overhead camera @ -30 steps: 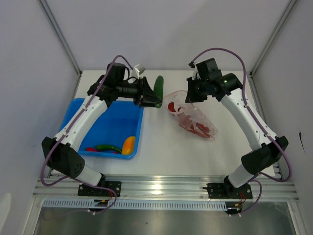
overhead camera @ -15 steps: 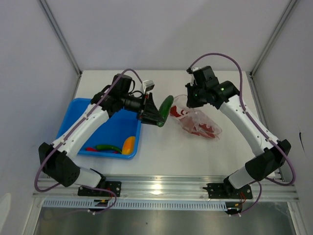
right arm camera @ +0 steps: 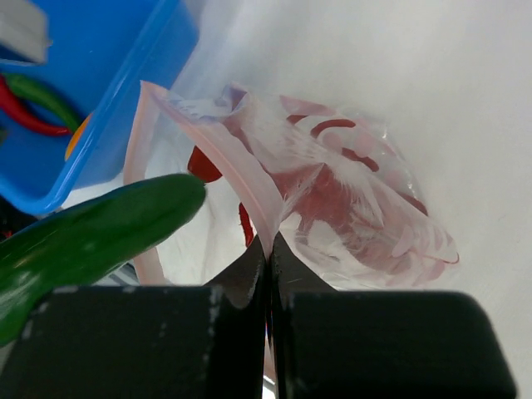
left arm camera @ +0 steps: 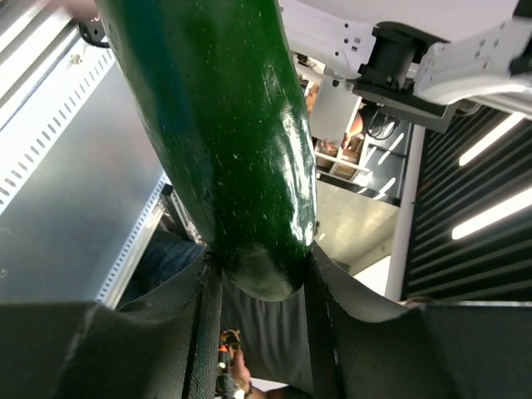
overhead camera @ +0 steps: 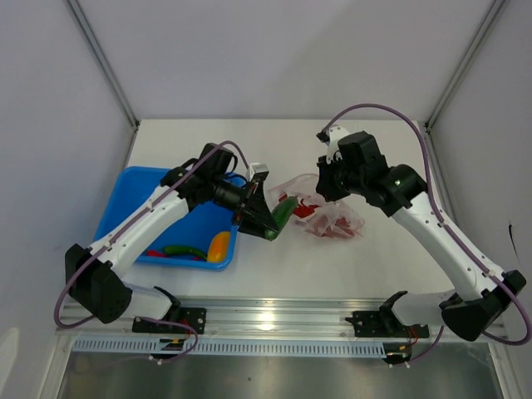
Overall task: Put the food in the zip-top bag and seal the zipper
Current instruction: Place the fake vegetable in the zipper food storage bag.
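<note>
Bag: the zip-top bag [overhead camera: 334, 218] lies on the table [overhead camera: 274, 274], just right of the blue tray [overhead camera: 204, 224]; you see red chilies [right arm camera: 328, 204] inside it
Zipper: the zipper [right arm camera: 237, 170] stands apart, so the mouth gapes toward the left; your right gripper [right arm camera: 268, 249] is pinched fully closed on the upper lip
Incoming food: the dark green piece [left arm camera: 233, 141] has its tip at the bag's mouth; your left gripper [overhead camera: 263, 219], jaws partway apart, clamps its other end
Tray: a green pepper [overhead camera: 183, 249], a red chili [overhead camera: 158, 253] and the yellow-orange fruit [overhead camera: 218, 246] lie along its near edge
</note>
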You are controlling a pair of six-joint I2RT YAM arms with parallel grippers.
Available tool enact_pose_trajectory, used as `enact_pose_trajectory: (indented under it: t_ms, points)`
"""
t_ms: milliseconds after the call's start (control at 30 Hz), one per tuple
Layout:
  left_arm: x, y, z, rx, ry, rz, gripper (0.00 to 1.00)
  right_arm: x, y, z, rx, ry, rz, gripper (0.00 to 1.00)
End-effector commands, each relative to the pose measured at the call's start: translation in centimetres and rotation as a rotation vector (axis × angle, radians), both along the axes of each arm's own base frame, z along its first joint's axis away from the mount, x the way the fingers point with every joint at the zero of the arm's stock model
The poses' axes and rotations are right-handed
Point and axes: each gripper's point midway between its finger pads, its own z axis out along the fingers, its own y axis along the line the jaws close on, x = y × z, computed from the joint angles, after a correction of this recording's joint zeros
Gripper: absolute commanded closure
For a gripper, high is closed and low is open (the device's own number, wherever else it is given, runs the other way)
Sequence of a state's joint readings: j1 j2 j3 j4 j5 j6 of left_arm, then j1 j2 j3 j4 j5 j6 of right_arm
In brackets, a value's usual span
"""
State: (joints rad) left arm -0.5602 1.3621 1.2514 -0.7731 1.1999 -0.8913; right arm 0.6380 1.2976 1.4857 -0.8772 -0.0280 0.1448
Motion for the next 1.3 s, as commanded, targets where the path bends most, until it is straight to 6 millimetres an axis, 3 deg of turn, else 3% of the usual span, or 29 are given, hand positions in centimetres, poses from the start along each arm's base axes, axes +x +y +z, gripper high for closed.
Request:
enact_pose_trajectory:
  t_ms: [0,233,333,400,467,500,533,833,1000,1100,1167,1267]
  points:
    - [0.0,-0.4,0.6,-0.003,0.063,-0.014,0.99,-1.1,0.6,2.8,0.058,-0.096,0.059,1.00]
    - [0.7,-1.1,1.3,-0.007,0.102,-0.013,0.99,-4.0,0.7,2.8,0.073,-0.080,0.111,1.00]
    - [0.2,-1.3,1.0,0.013,0.132,-0.041,0.99,-4.9,0.9,2.2,0.073,-0.068,0.125,1.00]
    - [-0.3,-1.5,1.1,0.012,0.144,-0.061,0.92,-5.4,0.9,1.8,0.066,-0.065,0.128,1.00]
    - [-0.5,-1.6,1.2,0.011,0.154,-0.073,0.69,-5.6,0.9,1.7,0.064,-0.065,0.125,1.00]
    - [-0.5,-1.6,1.1,0.014,0.155,-0.073,0.32,-5.5,0.8,1.8,0.063,-0.070,0.116,1.00]
    - [-0.4,-1.6,1.1,0.014,0.151,-0.070,0.01,-5.6,0.8,1.8,0.066,-0.068,0.113,1.00]
    - [0.6,-2.0,1.5,0.038,0.059,-0.036,0.01,-5.5,0.6,2.4,0.079,-0.077,0.093,1.00]
    - [0.8,-0.8,0.8,0.113,-0.020,-0.007,0.01,-5.1,0.6,2.1,0.066,-0.054,0.079,1.00]
    - [2.6,1.4,-0.6,0.264,-0.145,0.084,0.01,-4.9,0.5,2.2,0.066,-0.044,0.063,1.00]
    - [4.9,3.2,-0.9,0.388,-0.288,0.183,0.00,-4.4,0.3,2.2,0.066,-0.031,0.041,1.00]
    - [7.5,6.9,-2.1,0.567,-0.370,0.356,0.00,-4.0,0.1,2.1,0.074,0.004,0.012,1.00]
